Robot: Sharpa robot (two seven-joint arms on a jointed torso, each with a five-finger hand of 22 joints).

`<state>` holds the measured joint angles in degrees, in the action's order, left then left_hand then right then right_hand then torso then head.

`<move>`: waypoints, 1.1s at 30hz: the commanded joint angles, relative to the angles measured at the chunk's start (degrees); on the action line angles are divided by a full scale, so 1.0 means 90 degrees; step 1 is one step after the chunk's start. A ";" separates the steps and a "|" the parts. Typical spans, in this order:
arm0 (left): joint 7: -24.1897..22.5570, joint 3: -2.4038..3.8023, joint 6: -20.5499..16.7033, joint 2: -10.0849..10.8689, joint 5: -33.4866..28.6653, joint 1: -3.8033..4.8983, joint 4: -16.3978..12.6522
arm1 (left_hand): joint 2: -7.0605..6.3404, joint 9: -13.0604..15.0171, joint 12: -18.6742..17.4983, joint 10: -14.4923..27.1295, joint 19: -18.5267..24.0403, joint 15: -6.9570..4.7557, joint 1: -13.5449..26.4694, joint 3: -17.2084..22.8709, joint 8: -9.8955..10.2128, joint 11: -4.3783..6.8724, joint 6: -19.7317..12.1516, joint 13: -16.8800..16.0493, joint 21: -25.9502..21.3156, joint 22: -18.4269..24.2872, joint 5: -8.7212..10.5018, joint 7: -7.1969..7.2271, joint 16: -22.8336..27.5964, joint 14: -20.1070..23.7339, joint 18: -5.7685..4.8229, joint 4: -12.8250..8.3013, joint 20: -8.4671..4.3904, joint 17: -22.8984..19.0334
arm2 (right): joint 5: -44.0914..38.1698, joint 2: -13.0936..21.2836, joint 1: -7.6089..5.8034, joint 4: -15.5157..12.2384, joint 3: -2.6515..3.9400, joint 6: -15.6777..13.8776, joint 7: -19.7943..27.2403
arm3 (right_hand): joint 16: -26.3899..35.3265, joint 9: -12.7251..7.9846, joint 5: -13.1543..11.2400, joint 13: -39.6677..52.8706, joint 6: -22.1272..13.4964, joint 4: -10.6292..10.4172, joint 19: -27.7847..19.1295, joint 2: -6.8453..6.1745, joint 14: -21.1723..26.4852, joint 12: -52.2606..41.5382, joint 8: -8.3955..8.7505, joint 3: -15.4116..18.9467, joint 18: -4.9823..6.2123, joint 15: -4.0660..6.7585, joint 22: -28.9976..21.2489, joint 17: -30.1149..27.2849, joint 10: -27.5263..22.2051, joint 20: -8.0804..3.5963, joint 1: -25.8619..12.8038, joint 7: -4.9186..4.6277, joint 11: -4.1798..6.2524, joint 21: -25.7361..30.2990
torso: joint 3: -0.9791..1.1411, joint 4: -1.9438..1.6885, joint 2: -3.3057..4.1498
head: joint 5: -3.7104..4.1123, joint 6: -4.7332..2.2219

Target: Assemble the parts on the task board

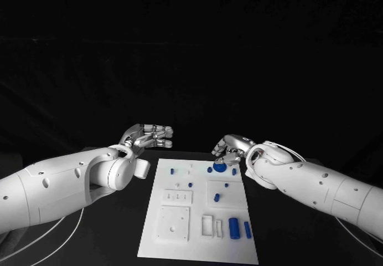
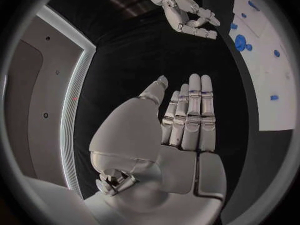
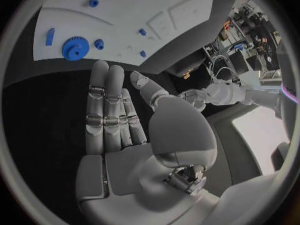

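The white task board (image 1: 200, 213) lies in the middle of the table. A blue gear (image 1: 218, 166) sits near its far right corner, with a small blue piece (image 1: 233, 171) beside it. A blue cylinder (image 1: 234, 228) and a thinner blue pin (image 1: 247, 229) lie at the near right. My right hand (image 1: 229, 148) hovers just past the far edge by the gear; its fingers (image 3: 109, 110) are stretched out and hold nothing. My left hand (image 1: 148, 136) hangs off the board's far left corner, its fingers (image 2: 190, 115) straight and empty.
Small blue pegs (image 1: 190, 184) stand on the board's middle, and a blue knob (image 1: 218, 196) sits in a square recess. White raised blocks (image 1: 175, 223) occupy the near left. Black table (image 1: 119, 233) surrounds the board.
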<state>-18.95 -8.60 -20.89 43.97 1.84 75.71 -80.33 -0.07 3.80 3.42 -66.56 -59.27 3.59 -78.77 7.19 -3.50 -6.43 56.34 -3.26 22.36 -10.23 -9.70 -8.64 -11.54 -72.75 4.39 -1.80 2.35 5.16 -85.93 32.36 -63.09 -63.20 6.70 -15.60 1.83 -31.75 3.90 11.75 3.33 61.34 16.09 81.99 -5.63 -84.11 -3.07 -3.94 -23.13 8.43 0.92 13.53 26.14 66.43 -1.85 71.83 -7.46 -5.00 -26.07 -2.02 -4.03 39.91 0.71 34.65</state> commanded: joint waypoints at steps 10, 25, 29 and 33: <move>-0.0158 0.0037 0.0189 0.0125 0.0111 0.0161 -0.0414 | -0.0050 -0.0006 -0.0001 -0.0016 0.0098 0.0002 0.0144 0.0048 -0.0008 0.0018 0.0006 -0.0009 0.0088 -0.0022 0.0004 0.0000 -0.0056 0.0063 -0.0059 -0.0051 0.0029 -0.0028 | -0.1657 -0.0268 0.0116 0.0188 0.0003 -0.0536 -0.0710 | -0.0625 -0.0001 -0.0275 0.0007 -0.0013 -0.0091 -0.0090 -0.0295 -0.0060 -0.0025 0.0039 -0.0578 0.0090 0.0021 0.0724 0.0257 -0.0180 -0.0047 0.0002 0.0065 -0.0014 -0.0518 | -0.0076 -0.0097 0.0348 | 0.0080 -0.0063; -0.0136 0.0044 0.0145 0.0218 0.0142 0.0283 -0.0646 | -0.0065 -0.0005 0.0000 0.0044 0.0105 0.0018 0.0175 0.0006 -0.0009 -0.0004 -0.0071 -0.0010 0.0071 0.0010 0.0011 -0.0024 -0.0039 0.0080 -0.0055 -0.0060 0.0045 -0.0040 | -0.2231 -0.0414 0.0234 0.0388 -0.0017 -0.0540 -0.0849 | -0.0997 -0.0003 -0.0491 0.0006 0.0009 -0.0182 -0.0067 -0.0461 0.0006 -0.0023 0.0040 -0.0842 0.0100 0.0005 0.1226 0.0218 -0.0261 -0.0019 0.0042 0.0130 0.0013 -0.0456 | -0.0096 -0.0142 0.0559 | 0.0109 -0.0084; -0.0139 0.0046 0.0129 0.0221 0.0143 0.0301 -0.0662 | -0.0065 -0.0004 -0.0002 0.0079 0.0099 0.0021 0.0174 -0.0018 -0.0010 -0.0013 -0.0078 -0.0010 0.0066 0.0024 0.0013 -0.0029 -0.0036 0.0076 -0.0051 -0.0071 0.0050 -0.0042 | -0.2255 -0.0415 0.0239 0.0387 -0.0018 -0.0498 -0.0866 | -0.1053 -0.0003 -0.0503 0.0006 0.0046 -0.0185 -0.0040 -0.0447 0.0001 -0.0023 0.0040 -0.0856 0.0096 0.0012 0.1274 0.0230 -0.0235 -0.0027 0.0030 0.0140 0.0024 -0.0442 | -0.0106 -0.0158 0.0609 | 0.0115 -0.0099; -0.0142 0.0046 0.0113 0.0220 0.0158 0.0321 -0.0671 | -0.0059 -0.0004 -0.0001 0.0092 0.0096 0.0023 0.0172 -0.0032 -0.0011 -0.0016 -0.0080 -0.0010 0.0063 0.0032 0.0014 -0.0029 -0.0035 0.0075 -0.0049 -0.0076 0.0052 -0.0043 | -0.2279 -0.0431 0.0241 0.0385 -0.0018 -0.0497 -0.0942 | -0.1190 -0.0003 -0.0539 0.0005 0.0071 -0.0185 -0.0005 -0.0431 0.0016 -0.0023 0.0041 -0.0912 0.0099 0.0012 0.1370 0.0273 -0.0212 -0.0031 0.0012 0.0143 0.0029 -0.0436 | -0.0106 -0.0170 0.0656 | 0.0096 -0.0111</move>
<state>-19.38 -8.26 -20.15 45.97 2.80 78.41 -86.16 -0.64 3.78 3.41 -66.01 -58.66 3.60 -77.67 7.30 -3.50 -6.55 56.08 -3.30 23.05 -9.99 -9.70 -8.90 -11.94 -72.34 4.41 -2.38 2.55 4.86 -104.63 28.71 -60.97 -59.68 6.54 -20.06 -5.57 -42.27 3.91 7.10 3.32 61.55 14.47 81.71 -9.28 -84.13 -3.06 -3.94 -31.02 9.15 0.96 25.82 28.55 64.40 -2.16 72.32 -6.18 -4.81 -30.30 -2.92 -5.45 45.34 1.74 33.72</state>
